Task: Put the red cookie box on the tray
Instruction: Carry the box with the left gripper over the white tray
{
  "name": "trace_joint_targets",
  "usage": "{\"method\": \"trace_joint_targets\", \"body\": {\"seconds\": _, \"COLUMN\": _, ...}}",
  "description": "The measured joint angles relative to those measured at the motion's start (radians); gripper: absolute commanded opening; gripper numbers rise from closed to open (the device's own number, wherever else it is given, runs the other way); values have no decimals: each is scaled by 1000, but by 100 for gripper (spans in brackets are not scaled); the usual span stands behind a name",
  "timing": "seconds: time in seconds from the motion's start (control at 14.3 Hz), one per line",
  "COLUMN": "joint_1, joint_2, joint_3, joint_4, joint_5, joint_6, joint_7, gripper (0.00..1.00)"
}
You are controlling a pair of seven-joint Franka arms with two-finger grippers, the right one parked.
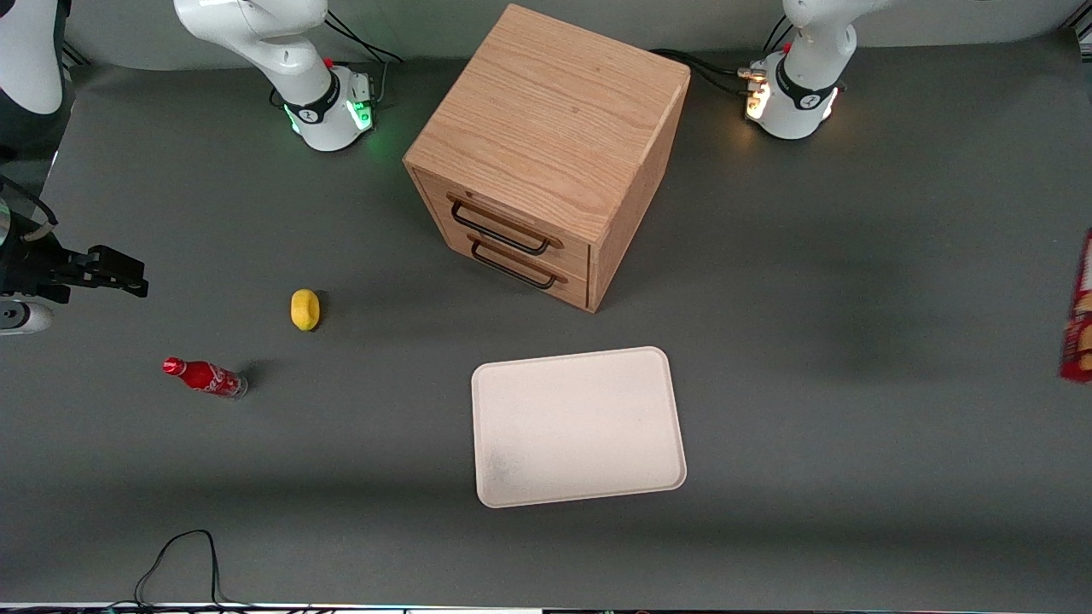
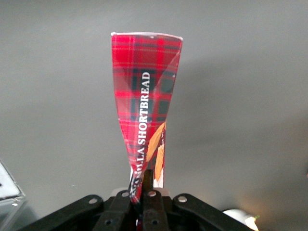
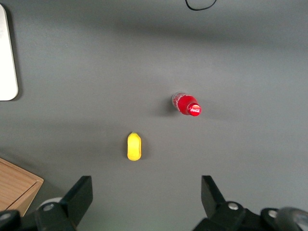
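Observation:
The red cookie box, red tartan with white lettering and tan cookie pictures, is pinched at one end by my left gripper, which is shut on it. The box juts out from the jaws above the bare grey table and looks squeezed flat at the held end. In the front view only a strip of the box shows, raised off the table at the working arm's end; the gripper itself is out of that view. The tray, pale and flat, lies nearer the front camera than the cabinet, well away from the box.
A wooden two-drawer cabinet stands mid-table. A yellow lemon and a small red soda bottle lie toward the parked arm's end. A black cable loops at the table's front edge.

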Motion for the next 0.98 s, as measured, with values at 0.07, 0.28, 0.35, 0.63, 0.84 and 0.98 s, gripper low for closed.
{"method": "trace_joint_targets", "body": {"seconds": 0.07, "joint_1": -79, "joint_2": 0, "joint_3": -4, "joint_4": -3, "joint_5": -6, "joint_6": 1, "joint_7": -123, "gripper": 0}}
{"method": "trace_joint_targets", "body": {"seconds": 0.28, "joint_1": -303, "joint_2": 14, "joint_3": -17, "joint_4": -18, "joint_5": -20, "joint_6": 26, "joint_7": -474, "gripper": 0}}
{"method": "trace_joint_targets", "body": {"seconds": 0.35, "joint_1": -356, "joint_2": 28, "joint_3": -25, "joint_4": -23, "joint_5": -35, "joint_6": 59, "joint_7": -584, "gripper": 0}}
{"method": "trace_joint_targets", "body": {"seconds": 0.63, "joint_1": -463, "joint_2": 126, "joint_3": -100, "joint_4": -36, "joint_5": -73, "joint_6": 252, "joint_7": -918, "gripper": 0}}
{"method": "trace_joint_targets", "body": {"seconds": 0.84, "joint_1": -531, "joint_2": 202, "joint_3": -121, "joint_4": -45, "joint_5": -75, "joint_6": 402, "joint_7": -1024, "gripper": 0}}
{"method": "trace_joint_targets", "body": {"seconds": 0.98, "joint_1": -552, "joint_2": 232, "joint_3": -121, "joint_4": -57, "joint_5": -72, "joint_6": 466, "joint_7": -1033, "gripper": 0}}
